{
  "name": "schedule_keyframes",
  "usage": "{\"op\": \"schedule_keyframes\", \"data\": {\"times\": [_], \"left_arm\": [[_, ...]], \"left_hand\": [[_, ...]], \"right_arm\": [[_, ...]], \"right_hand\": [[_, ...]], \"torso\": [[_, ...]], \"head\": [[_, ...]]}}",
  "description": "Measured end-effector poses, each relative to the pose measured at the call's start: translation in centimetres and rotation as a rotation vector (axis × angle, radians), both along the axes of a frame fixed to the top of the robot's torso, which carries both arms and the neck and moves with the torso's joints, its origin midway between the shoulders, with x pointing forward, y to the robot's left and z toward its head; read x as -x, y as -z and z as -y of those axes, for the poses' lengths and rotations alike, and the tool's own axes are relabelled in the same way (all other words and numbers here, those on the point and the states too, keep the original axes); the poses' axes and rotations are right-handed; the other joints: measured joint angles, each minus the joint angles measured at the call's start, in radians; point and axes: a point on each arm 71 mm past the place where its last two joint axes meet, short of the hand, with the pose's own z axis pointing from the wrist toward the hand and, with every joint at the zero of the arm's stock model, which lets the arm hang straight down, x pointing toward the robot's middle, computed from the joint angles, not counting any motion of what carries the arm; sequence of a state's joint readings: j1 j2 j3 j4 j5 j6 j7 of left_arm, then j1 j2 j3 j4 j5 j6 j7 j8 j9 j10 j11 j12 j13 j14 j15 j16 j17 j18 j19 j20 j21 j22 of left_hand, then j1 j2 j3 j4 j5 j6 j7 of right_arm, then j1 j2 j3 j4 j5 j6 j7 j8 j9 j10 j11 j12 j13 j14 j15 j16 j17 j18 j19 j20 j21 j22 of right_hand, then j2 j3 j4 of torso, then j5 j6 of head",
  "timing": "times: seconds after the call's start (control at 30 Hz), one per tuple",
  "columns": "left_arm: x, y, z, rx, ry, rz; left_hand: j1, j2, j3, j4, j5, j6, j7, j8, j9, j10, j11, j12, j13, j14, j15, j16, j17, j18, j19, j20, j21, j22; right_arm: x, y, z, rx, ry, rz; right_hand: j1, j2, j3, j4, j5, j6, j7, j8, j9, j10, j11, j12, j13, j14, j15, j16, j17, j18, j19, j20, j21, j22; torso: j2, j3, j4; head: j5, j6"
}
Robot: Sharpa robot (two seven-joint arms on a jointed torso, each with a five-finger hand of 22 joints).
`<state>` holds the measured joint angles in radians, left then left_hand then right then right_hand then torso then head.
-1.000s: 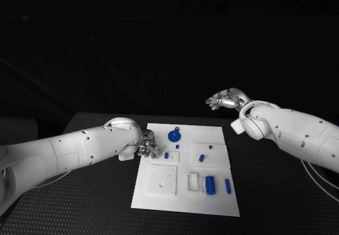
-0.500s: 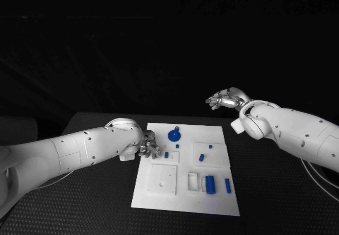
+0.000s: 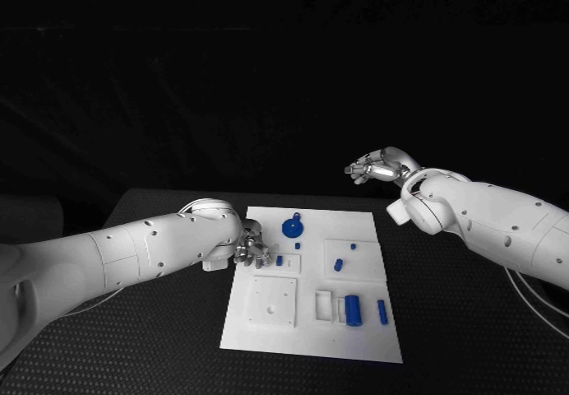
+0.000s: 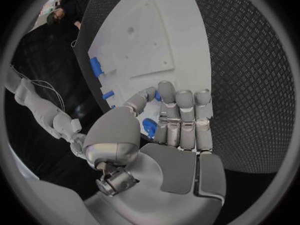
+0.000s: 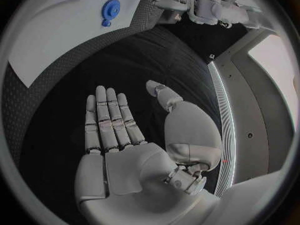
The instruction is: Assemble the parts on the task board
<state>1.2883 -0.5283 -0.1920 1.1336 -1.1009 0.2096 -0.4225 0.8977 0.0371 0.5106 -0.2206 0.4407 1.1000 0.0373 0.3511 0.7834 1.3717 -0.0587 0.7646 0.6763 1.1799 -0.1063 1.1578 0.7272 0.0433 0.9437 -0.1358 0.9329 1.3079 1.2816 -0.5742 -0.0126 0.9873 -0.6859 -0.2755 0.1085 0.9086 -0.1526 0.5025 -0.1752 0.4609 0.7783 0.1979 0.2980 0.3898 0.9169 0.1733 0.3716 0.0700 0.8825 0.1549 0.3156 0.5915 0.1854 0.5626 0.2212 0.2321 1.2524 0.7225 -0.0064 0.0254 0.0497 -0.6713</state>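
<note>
White task board, left robot hand over blue part, right robot hand raised

The left hand has its fingers curled together, while the right hand is raised, fingers straight.

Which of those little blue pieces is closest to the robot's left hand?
The small blue piece right beside the left hand; the round disc and the rest lie farther off.

White task board on black, diamond-textured bench. Blue parts: round disc, cylinder, thin bar, small peg. Silver left hand and right hand on white arms.
</note>
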Motion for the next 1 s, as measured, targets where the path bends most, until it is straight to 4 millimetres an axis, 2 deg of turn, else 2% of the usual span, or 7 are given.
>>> {"op": "schedule_keyframes", "data": {"times": [0.1,0.2,0.27,0.33,0.6,0.7,1.0], "left_arm": [[-0.02,0.0,-0.02,0.001,-0.003,0.001],[-0.06,-0.03,-0.05,0.003,-0.008,0.006],[-0.08,-0.04,-0.07,0.004,-0.011,0.008],[-0.11,-0.04,-0.12,0.004,-0.015,0.01],[-0.26,-0.07,-0.37,0.008,-0.038,0.031],[-0.36,-0.23,-0.51,0.011,-0.048,0.042],[-0.42,-0.35,-0.89,0.015,-0.064,0.059]], "left_hand": [[0.0,0.0,0.0,0.0,-0.021,-0.001,0.0,-0.007,0.0,0.0,0.0,0.0,-0.002,0.002,-0.003,0.0,-0.002,0.0,0.007,0.0,0.0,0.0],[-0.001,0.001,0.017,0.002,-0.093,-0.02,0.006,-0.027,-0.008,0.004,0.004,0.0,-0.005,0.006,-0.008,0.0,-0.006,-0.001,0.009,-0.002,0.0,0.0],[-0.006,-0.005,0.037,0.003,-0.123,-0.039,0.014,-0.041,-0.013,0.009,0.009,0.0,-0.005,0.006,-0.008,0.0,-0.007,-0.001,0.009,-0.002,0.0,0.0],[-0.024,-0.023,0.054,0.005,-0.151,-0.06,0.019,-0.058,-0.023,0.013,0.012,-0.003,-0.006,0.003,-0.012,0.0,-0.009,0.0,0.009,-0.002,0.0,0.0],[-0.091,-0.103,0.044,0.083,-0.247,-0.082,0.019,-0.085,-0.028,0.018,0.007,-0.006,-0.006,-0.001,-0.023,-0.004,-0.011,0.003,0.015,-0.003,-0.009,0.0],[-0.101,-0.127,0.048,0.099,-0.268,-0.095,0.012,-0.099,-0.028,0.019,0.013,-0.006,-0.006,-0.001,-0.026,-0.004,-0.011,0.003,0.015,-0.003,-0.01,0.0],[-0.108,-0.167,0.054,0.124,-0.281,-0.108,0.021,-0.099,-0.028,0.018,0.014,-0.006,-0.004,-0.001,-0.027,-0.004,-0.011,0.003,0.014,-0.003,-0.01,0.0]], "right_arm": [[0.0,0.0,0.03,0.0,0.0,0.0],[0.0,0.0,0.05,0.0,0.001,0.0],[0.0,0.0,0.05,0.0,0.001,0.0],[0.0,0.0,0.05,0.0,0.001,0.0],[0.01,0.0,0.12,0.001,0.002,0.0],[0.01,0.0,0.13,0.001,0.002,0.0],[0.01,0.0,0.17,0.001,0.003,0.0]], "right_hand": [[0.0,0.0,0.0,0.0,0.0,0.0,0.0,0.0,0.0,0.0,0.0,0.0,0.0,0.0,0.0,0.0,0.001,0.0,0.0,0.0,0.0,0.0],[0.0,0.0,0.0,0.0,0.0,0.0,0.0,0.0,-0.001,0.0,0.0,0.0,0.0,0.0,0.0,0.0,0.001,0.0,0.0,0.0,-0.004,0.0],[0.0,0.0,0.0,0.0,0.0,0.0,0.0,0.0,-0.001,0.0,0.0,0.0,0.0,0.0,0.0,0.0,0.001,0.0,0.0,0.0,-0.004,0.0],[0.0,0.0,0.0,0.0,0.0,0.0,0.0,0.0,-0.001,0.0,0.0,0.0,0.0,0.0,0.0,0.0,0.001,0.0,0.0,0.0,-0.004,0.0],[0.0,0.0,0.0,0.0,0.0,0.0,0.0,0.0,-0.001,0.0,0.0,0.0,0.0,0.0,0.0,0.0,0.001,0.0,0.0,0.0,-0.004,0.001],[0.0,0.0,0.0,0.0,0.0,0.0,0.0,0.0,-0.001,0.0,0.0,0.0,0.0,0.0,0.0,0.0,0.001,0.0,0.0,0.0,-0.004,0.001],[0.0,0.0,0.0,0.0,0.0,0.0,0.0,0.0,-0.001,0.0,0.0,0.0,0.0,0.0,0.0,0.0,0.001,0.0,0.0,0.0,-0.004,0.001]], "torso": [[0.0,0.0,0.0001],[0.0,0.0,0.0001],[0.0,0.0,0.0002],[0.0,0.0,0.0002],[0.0,-0.0007,0.0003],[0.0,-0.0007,0.0003],[0.0,-0.0009,0.0005]], "head": [[0.0,0.001],[0.0,0.002],[0.0,0.003],[0.0,0.004],[-0.001,0.007],[-0.001,0.007],[-0.003,0.006]]}}
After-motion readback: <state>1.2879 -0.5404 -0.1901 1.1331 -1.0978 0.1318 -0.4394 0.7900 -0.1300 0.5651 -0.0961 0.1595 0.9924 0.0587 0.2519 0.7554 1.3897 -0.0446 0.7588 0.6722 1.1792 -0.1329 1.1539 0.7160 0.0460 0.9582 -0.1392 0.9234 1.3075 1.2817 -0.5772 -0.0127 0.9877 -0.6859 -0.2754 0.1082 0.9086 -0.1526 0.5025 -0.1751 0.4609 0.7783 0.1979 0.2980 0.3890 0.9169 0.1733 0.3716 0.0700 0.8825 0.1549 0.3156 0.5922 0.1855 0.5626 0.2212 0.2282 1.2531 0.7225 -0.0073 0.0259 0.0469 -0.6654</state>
